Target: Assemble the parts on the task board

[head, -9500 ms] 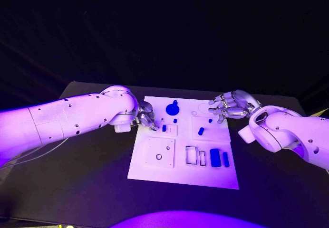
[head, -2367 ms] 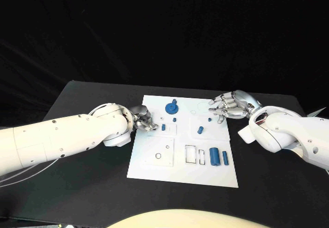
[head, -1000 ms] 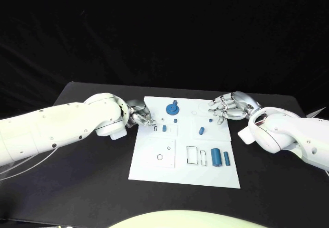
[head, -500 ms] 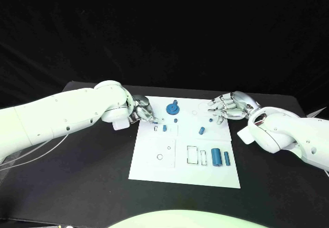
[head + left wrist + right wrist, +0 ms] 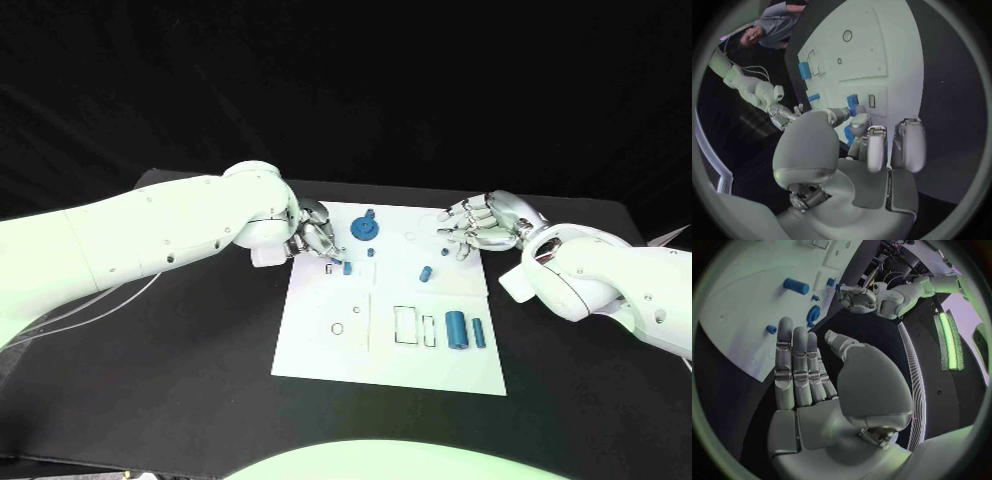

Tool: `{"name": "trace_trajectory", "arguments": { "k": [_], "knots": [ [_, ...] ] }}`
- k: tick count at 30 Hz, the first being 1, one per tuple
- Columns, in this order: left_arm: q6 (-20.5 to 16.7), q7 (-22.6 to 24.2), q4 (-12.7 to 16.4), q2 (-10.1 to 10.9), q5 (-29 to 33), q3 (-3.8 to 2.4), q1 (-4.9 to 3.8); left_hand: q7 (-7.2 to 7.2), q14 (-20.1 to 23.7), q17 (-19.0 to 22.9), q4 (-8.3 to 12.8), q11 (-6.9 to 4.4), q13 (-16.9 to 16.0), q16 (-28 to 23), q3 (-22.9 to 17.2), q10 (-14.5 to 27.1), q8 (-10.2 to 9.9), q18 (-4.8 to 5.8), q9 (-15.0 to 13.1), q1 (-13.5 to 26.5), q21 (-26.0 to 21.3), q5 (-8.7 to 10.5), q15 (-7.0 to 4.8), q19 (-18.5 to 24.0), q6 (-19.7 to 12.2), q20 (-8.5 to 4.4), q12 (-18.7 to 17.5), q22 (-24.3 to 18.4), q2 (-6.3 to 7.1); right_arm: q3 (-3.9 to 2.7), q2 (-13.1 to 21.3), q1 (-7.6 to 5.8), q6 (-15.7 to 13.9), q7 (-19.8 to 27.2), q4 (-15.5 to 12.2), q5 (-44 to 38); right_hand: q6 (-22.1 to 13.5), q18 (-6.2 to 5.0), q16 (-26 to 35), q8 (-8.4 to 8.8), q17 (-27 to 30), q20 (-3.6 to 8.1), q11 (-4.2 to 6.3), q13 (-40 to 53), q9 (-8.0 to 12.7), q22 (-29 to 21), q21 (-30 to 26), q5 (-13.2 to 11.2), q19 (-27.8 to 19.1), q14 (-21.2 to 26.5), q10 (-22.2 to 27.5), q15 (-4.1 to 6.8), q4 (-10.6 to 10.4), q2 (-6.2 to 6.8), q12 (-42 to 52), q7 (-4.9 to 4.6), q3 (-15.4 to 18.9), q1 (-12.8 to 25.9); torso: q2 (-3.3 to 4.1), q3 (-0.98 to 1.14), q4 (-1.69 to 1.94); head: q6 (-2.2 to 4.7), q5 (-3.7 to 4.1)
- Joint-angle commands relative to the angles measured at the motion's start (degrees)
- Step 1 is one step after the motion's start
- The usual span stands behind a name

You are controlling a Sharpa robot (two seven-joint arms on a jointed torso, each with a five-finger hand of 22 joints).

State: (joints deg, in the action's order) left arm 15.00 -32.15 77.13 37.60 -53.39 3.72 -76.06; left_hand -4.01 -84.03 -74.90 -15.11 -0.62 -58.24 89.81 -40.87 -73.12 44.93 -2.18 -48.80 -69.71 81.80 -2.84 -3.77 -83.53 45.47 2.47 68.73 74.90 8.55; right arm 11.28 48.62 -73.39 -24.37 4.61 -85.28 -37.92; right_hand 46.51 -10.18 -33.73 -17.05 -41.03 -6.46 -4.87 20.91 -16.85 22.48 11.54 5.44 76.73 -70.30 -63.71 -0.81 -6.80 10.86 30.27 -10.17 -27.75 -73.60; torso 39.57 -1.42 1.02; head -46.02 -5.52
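The white task board [image 5: 389,350] lies mid-table. My left hand [image 5: 316,241] hovers over its far left corner with fingers curled. A small blue part [image 5: 848,134] shows at the tips of its thumb and fingers, seemingly pinched. Just beside the fingers a blue piece [image 5: 348,267] stands in a slot, next to an empty slot [image 5: 871,101]. A round blue knob [image 5: 364,229] sits at the far edge. My right hand [image 5: 480,225] hangs over the far right corner, fingers straight and apart [image 5: 795,365], holding nothing.
More blue parts lie on the board: a short one [image 5: 426,274] in the middle right and two cylinders [image 5: 454,327] near the right edge. Empty rectangular slots [image 5: 404,325] and a round hole [image 5: 336,328] sit toward the near side. Black table [image 5: 173,350] surrounds the board.
My left hand has shifted slightly toward the board's far left slots. The right hand and the parts on the board have stayed put.
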Motion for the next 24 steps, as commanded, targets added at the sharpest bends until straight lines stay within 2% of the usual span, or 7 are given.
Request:
{"name": "trace_trajectory", "arguments": {
  "k": [1, 10, 24],
  "knots": [
    [1.55, -1.08, -0.05, -0.42, -3.46, 0.12, -0.28, 0.36, -5.97, -15.1, 8.93, 0.09, -0.01, 0.19, -8.48, -0.45, 0.28, -0.71, -0.12, 0.16, 0.23, -0.22, 0.04, -0.07, 0.06, 0.14, 0.19, 3.0, -0.45, -0.01, -0.04, 0.03, 0.56, 0.84, -0.02, -0.1, -0.34, -0.15, 0.29, -0.28, 0.08, -0.14, -0.19, -0.05, 0.08, -0.1, 0.07, 0.32, -0.23, -0.29, -0.26, -0.13, -0.39, 0.12, -0.24, 0.09, 0.02, 0.54, 0.04, -0.03, 0.01, -0.02, 0.01],
    [1.61, -0.85, 0.11, -0.72, -5.24, 0.46, -0.53, 0.39, -5.97, -15.1, 9.63, 0.05, 0.15, 0.19, -8.97, -0.48, 0.43, -0.69, -0.17, 0.47, 0.28, -0.24, 0.02, -0.11, 0.13, 0.13, 0.18, 3.09, -0.41, -0.01, -0.07, 0.03, 0.56, 0.89, 0.03, -0.06, -0.34, -0.15, 0.29, -0.28, 0.08, -0.14, -0.19, -0.05, 0.08, -0.1, 0.07, 0.32, -0.23, -0.29, -0.26, -0.13, -0.39, 0.12, -0.24, 0.09, 0.02, 0.54, 0.02, -0.06, 0.05, -0.18, -0.04],
    [5.09, 0.16, 0.0, -0.86, -7.35, 0.91, -0.54, 0.37, -5.97, -15.1, 10.64, 0.04, 0.3, 0.19, -9.63, -0.46, 0.49, -0.68, -0.17, 0.81, 0.33, -0.24, 0.02, -0.13, 0.12, 0.13, 0.15, 3.18, -0.08, -0.01, -0.23, 0.05, 0.6, 0.94, 0.13, -0.04, -0.34, -0.15, 0.29, -0.28, 0.08, -0.14, -0.19, -0.05, 0.08, -0.1, 0.07, 0.32, -0.23, -0.29, -0.26, -0.13, -0.39, 0.12, -0.24, 0.09, 0.02, 0.54, 0.01, -0.04, 0.05, -0.42, -0.24]
  ]
}}
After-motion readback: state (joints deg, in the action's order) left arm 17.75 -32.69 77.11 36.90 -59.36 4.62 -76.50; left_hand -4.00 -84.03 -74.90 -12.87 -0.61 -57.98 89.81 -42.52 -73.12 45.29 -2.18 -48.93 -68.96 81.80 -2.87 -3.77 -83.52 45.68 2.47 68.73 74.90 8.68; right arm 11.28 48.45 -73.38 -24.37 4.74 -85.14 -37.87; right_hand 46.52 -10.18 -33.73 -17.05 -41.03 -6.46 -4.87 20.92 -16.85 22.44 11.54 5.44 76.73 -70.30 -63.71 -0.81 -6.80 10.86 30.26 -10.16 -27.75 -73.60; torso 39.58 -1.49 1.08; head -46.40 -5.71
